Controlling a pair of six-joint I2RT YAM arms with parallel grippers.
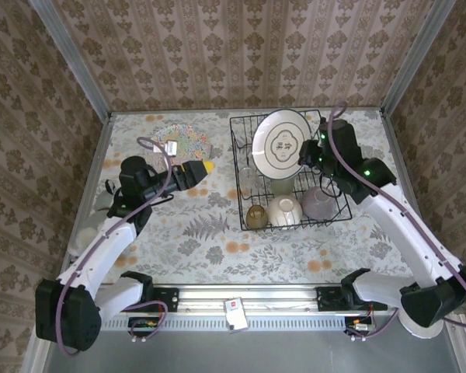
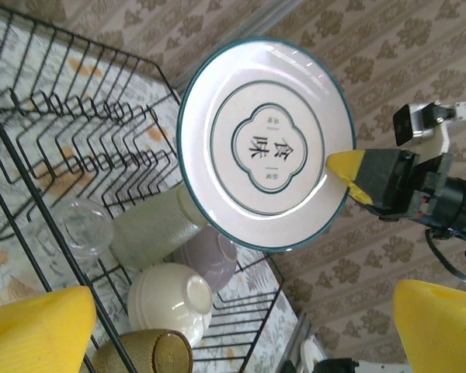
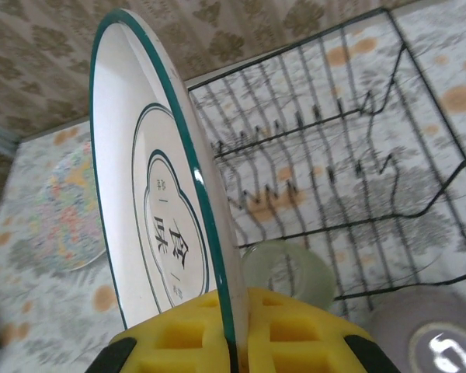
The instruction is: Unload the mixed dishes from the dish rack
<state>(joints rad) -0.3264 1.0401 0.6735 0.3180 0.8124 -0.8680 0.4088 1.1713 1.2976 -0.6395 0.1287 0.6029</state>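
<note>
Plate-removal step: right gripper (image 3: 237,330) clamped on the rim of the teal-edged white plate (image 1: 282,142), upright over the dish rack (image 1: 238,167) at 1 o'clock, left gripper (image 1: 204,168) wide apart and empty; next probably carry it clear of the tines toward the floral plate (image 1: 179,140) at 11 o'clock.

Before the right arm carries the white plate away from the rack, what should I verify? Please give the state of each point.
1. The right gripper is shut on the white plate: ok.
2. The plate's lower edge is above the tines of the dish rack: cannot tell.
3. The plate is apart from the pale green glass below it: cannot tell.
4. The left gripper is open and apart from the plate: ok.
5. There is bare table near the floral plate for setting down: ok.
</note>
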